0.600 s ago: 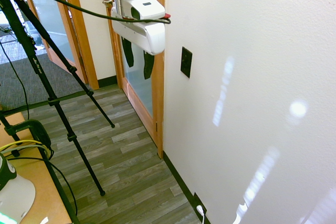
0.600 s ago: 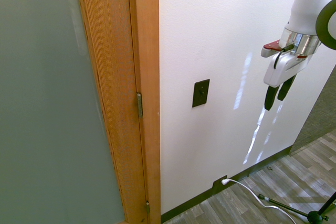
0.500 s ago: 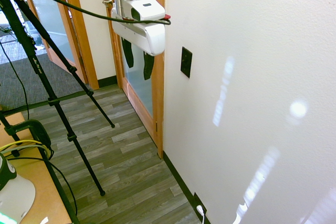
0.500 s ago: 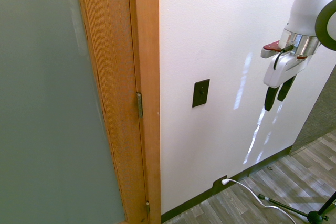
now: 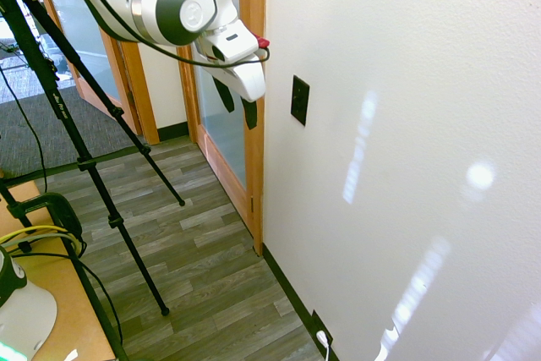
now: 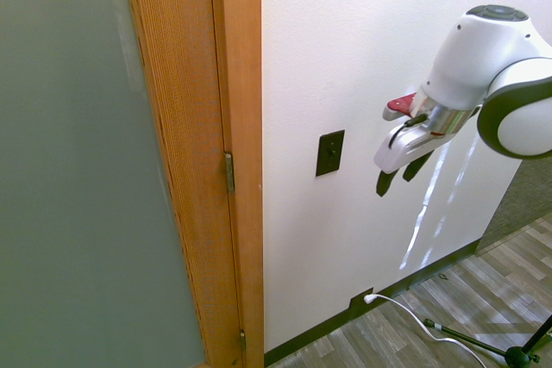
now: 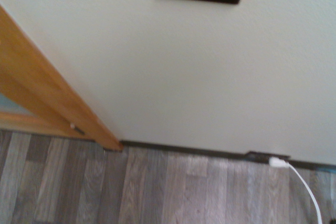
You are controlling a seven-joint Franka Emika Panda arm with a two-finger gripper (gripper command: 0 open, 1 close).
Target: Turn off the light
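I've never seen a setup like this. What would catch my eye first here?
Probably the big white robot arm, its end effector hanging open in the air beside a small black switch plate on the white wall. Next, the warm wooden door frame bordering frosted glass, and low down a white plug in a black outlet by the floor.

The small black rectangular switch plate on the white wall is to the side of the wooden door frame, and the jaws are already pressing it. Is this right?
Not quite. The small black rectangular switch plate is beside the wooden door frame, but the second exterior view shows the gripper apart from it, jaws open, touching nothing.
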